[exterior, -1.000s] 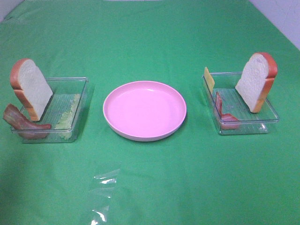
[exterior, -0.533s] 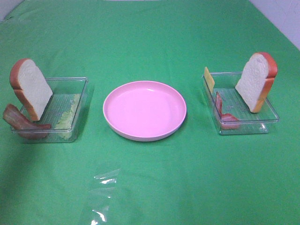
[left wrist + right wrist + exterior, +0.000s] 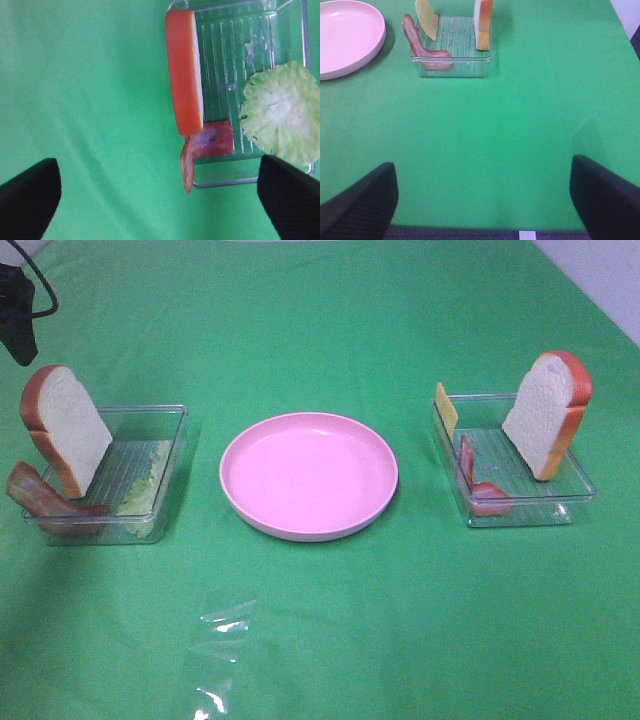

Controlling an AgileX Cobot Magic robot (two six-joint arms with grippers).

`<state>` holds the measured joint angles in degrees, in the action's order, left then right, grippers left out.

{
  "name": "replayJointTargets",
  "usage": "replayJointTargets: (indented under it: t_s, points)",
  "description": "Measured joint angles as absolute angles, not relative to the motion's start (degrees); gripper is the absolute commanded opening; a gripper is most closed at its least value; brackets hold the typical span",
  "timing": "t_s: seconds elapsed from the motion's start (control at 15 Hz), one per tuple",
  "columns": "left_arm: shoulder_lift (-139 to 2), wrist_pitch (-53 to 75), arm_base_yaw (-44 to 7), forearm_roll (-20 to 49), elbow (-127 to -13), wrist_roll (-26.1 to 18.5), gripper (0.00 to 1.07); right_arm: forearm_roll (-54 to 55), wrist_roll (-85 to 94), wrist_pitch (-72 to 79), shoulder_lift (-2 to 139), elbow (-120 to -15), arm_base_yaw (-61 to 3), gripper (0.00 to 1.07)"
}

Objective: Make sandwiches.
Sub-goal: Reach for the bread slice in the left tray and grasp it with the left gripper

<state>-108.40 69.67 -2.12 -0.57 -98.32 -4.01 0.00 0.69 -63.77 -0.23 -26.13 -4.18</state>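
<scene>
Newly, left arm (image 3: 14, 312) enters far corner, left claw (image 3: 160, 200) spread wide, right claw (image 3: 482, 200) likewise spread.

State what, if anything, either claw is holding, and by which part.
Nothing is held: the left claw and right claw both stand open and empty.

Upper left corner of the high view: only a dark piece of the left arm (image 3: 16, 310) shows, cut by the frame edge. At mid left, the lettuce (image 3: 143, 482) blurs behind the clear tray (image 3: 150, 408) wall.

In the left wrist view, the left gripper (image 3: 157, 170) shows only two dark finger ends. The bread slice (image 3: 184, 70) stands edge-on, its face hidden.

In the right wrist view, the plate (image 3: 345, 35) and the other bread slice (image 3: 483, 22) run out of frame. The right gripper (image 3: 481, 165) shows finger ends only.
</scene>
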Motion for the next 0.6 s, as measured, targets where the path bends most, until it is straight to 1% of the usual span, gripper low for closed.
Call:
replayJointTargets:
  t_s: [0.33,0.6]
  points:
    - [-118.9,69.7,-2.9,0.0,-108.1,-4.3,1.01,0.0,0.7,-63.8,-0.2,-26.1,-4.2,0.9]
    - [-124.8,69.7,-4.3,0.8,-109.7,-4.6,1.01,0.0,0.7,-63.8,-0.2,-26.1,-4.2,0.9]
